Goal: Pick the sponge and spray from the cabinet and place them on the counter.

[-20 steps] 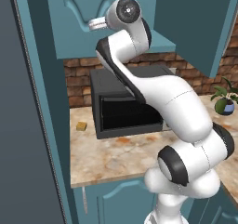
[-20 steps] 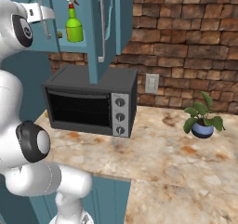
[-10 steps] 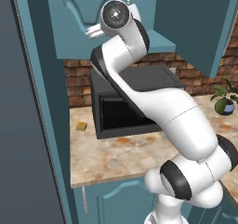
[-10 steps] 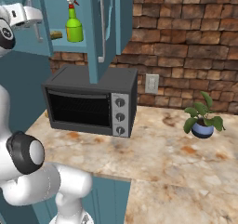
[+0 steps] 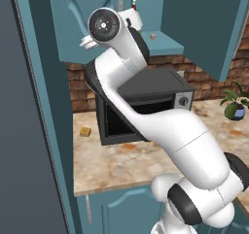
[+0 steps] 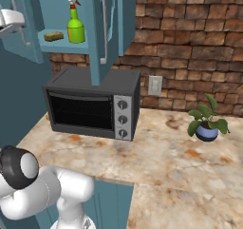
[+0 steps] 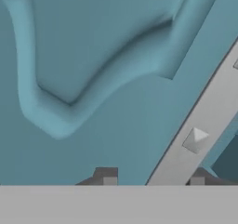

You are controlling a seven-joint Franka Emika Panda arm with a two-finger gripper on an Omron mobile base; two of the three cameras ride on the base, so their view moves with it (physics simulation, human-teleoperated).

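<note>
1. Up at the cabinet (image 6: 107,28), the pincer (image 7: 153,177) is sitting close against a door's arched panel, w/ the silver bar handle (image 7: 204,125) running between its two finger tips (image 7: 108,176). Jaws are standing narrowly apart, straddling the bar; can't tell whether the pads are actually pressing on it.
2. Judging by that, the arm is working the door, prob. to get clear access to the shelf (image 6: 61,45) before any pick.
3. Sponge (image 6: 53,35) is lying flat on the shelf, just beside the spray (image 6: 75,27), which is standing upright to its right in the right base view. Neither is being touched yet.
4. Both are sitting near the shelf's front edge, so reach should be easy once the door is out of the way.
5. Below, the tabletop (image 6: 180,161) is carrying a toaster oven (image 6: 92,104) and a potted plant (image 6: 206,123); bare stone between them is looking like the likely drop spot.
6. Risk: the spray is tall and narrow, so tipping is possible.
</note>
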